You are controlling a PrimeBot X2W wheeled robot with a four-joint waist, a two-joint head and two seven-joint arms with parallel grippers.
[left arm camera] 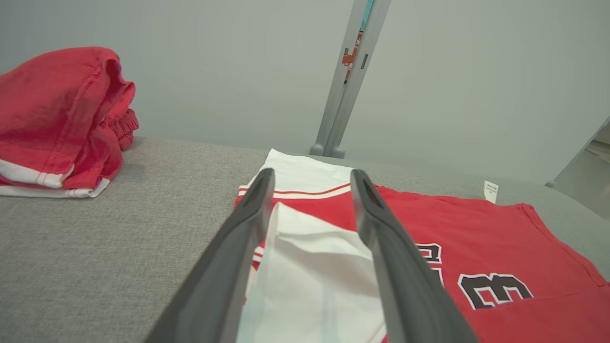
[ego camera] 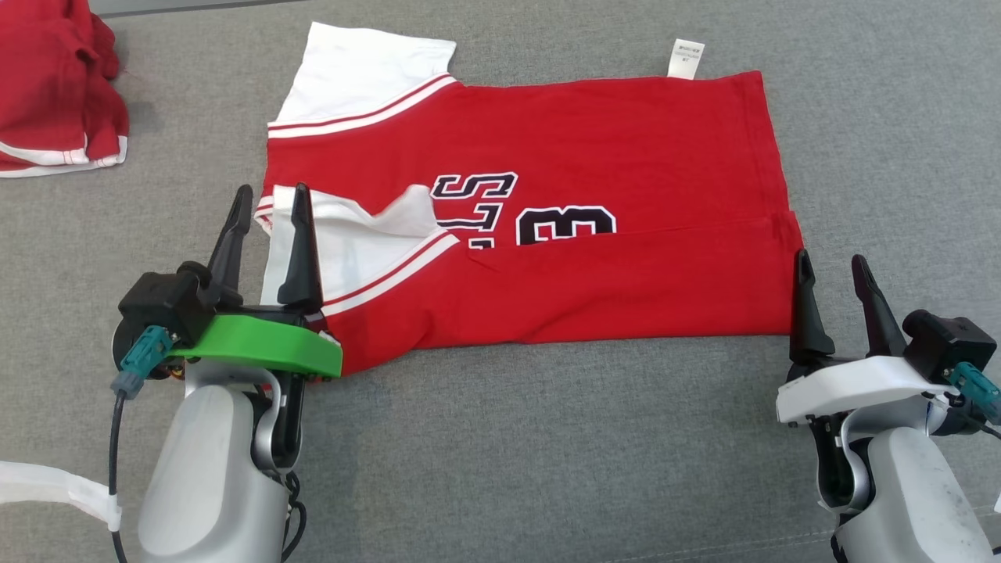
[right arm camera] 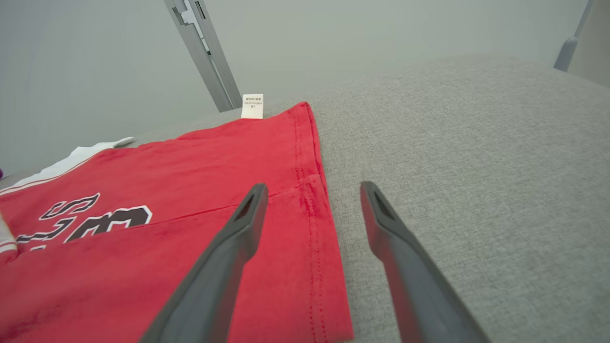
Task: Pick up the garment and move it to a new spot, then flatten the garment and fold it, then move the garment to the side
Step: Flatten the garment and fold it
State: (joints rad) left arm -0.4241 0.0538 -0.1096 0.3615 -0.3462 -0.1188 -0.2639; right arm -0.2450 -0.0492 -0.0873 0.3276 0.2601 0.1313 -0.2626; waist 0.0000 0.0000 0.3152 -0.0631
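The red jersey (ego camera: 547, 266) lies spread across the middle of the grey bench (ego camera: 547, 438), neck end toward the robot's left, hem toward its right. Its near long edge lies turned up over the body, so a first lengthwise fold looks done.

Both hands are wide open and hold nothing. The left hand (ego camera: 272, 191) hangs over the near white sleeve (ego camera: 352, 250). The right hand (ego camera: 830, 258) sits at the near hem corner, one finger above red cloth and the other above bare bench.

The step in hand is probably tidying the near-side fold, before the matching fold from the far side. To do both well:
- Tidy the near sleeve first, since it sits rumpled with a corner kicked up over the black lettering (ego camera: 477, 203).
- Pinch the far edge at both ends level with each other. Take the far sleeve in with the left grip, or it will splay out.
- Carry both ends over together and lay them flush with the fold line (ego camera: 626, 231).

The cloth is a soft matte knit that likely creases easily and drapes limp. It has double-stitched hems, white sleeves with red striped trim, and a small stiff white care label (ego camera: 686, 59) poking past the far edge. The bench cover is coarse woven fabric (it probably grips the jersey a little). A second red garment (ego camera: 55, 94) lies bunched well apart at the far left.
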